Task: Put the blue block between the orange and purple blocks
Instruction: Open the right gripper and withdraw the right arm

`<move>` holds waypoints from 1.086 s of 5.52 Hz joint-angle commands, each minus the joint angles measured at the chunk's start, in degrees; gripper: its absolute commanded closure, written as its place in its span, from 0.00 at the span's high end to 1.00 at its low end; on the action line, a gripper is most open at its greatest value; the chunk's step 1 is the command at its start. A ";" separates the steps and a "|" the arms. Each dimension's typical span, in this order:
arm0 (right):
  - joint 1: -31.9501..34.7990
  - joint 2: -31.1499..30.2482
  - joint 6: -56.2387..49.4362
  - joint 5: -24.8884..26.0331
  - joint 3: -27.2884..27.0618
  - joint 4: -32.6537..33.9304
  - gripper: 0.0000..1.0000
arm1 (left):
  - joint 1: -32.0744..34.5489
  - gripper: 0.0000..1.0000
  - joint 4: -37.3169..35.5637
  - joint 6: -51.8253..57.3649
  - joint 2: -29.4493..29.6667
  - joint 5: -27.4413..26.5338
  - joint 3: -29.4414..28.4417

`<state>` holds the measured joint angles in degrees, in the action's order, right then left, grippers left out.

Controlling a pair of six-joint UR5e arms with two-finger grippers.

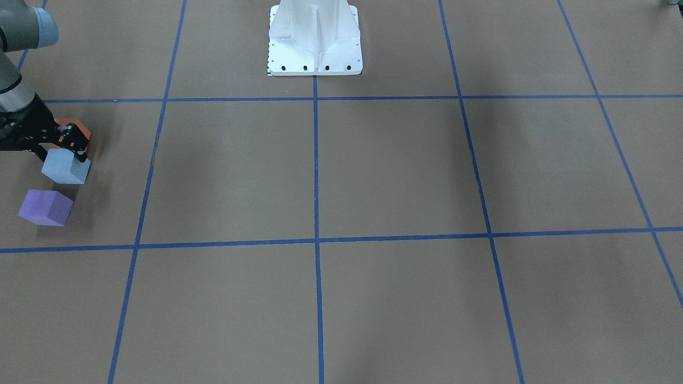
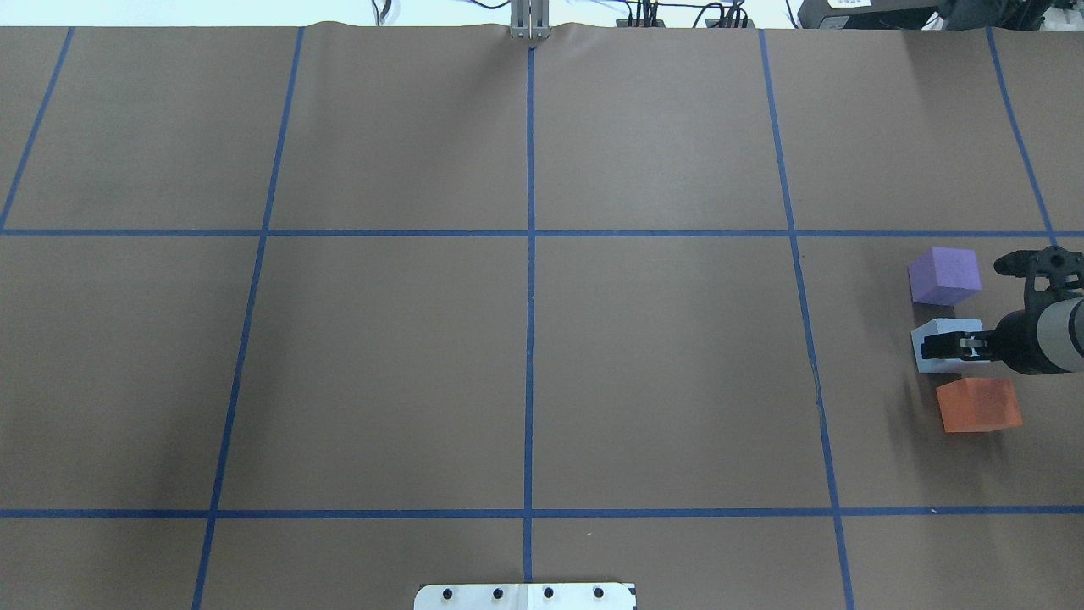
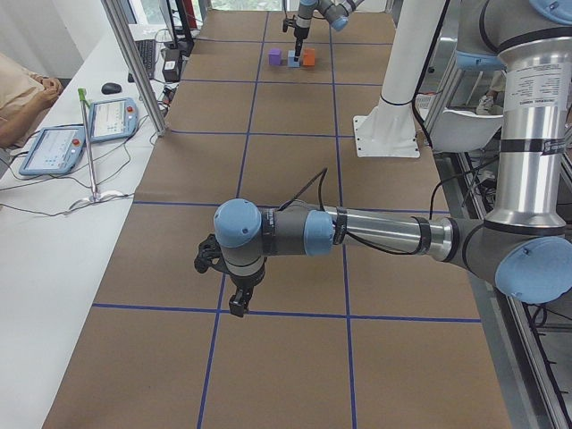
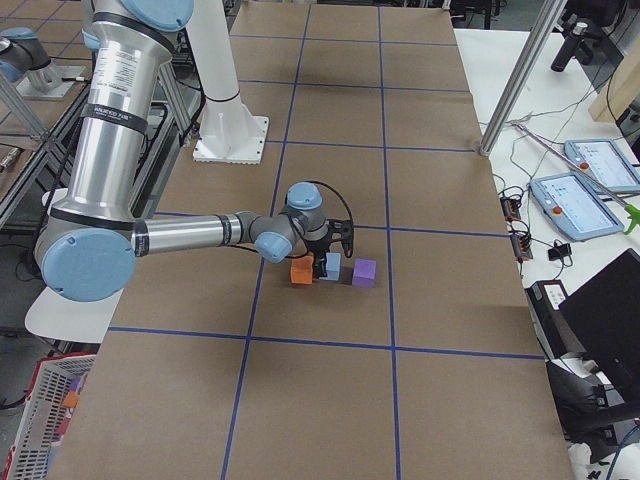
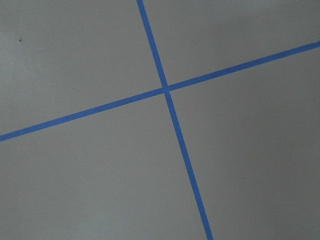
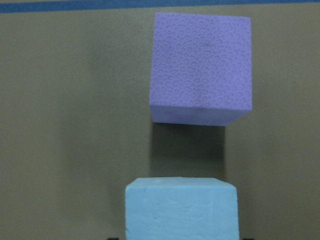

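Note:
The light blue block [image 1: 65,166] sits on the brown table between the orange block [image 1: 80,128] and the purple block [image 1: 46,207], in one row near the table's right end. In the overhead view they are the blue block [image 2: 931,364], the orange block [image 2: 978,405] and the purple block [image 2: 944,275]. My right gripper [image 1: 61,156] reaches over the blue block, its jaws opening at the block's sides. The right wrist view shows the blue block [image 6: 180,210] low and the purple block [image 6: 201,67] beyond it. My left gripper [image 3: 234,304] hangs over bare table far away; I cannot tell its state.
The white robot base [image 1: 315,40] stands at the table's middle edge. Blue tape lines [image 2: 530,254] divide the brown surface into squares. Tablets and cables lie on the side bench [image 4: 580,190] past the far edge.

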<state>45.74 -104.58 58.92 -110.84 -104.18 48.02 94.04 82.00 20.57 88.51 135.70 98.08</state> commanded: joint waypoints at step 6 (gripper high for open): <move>39.75 3.23 -59.21 -19.42 -3.39 39.51 1.00 | 0.00 1.00 0.00 0.26 -0.09 -0.09 -0.26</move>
<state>82.52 -102.16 5.91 -129.60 -106.41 80.16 94.04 82.00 20.75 88.42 135.63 97.89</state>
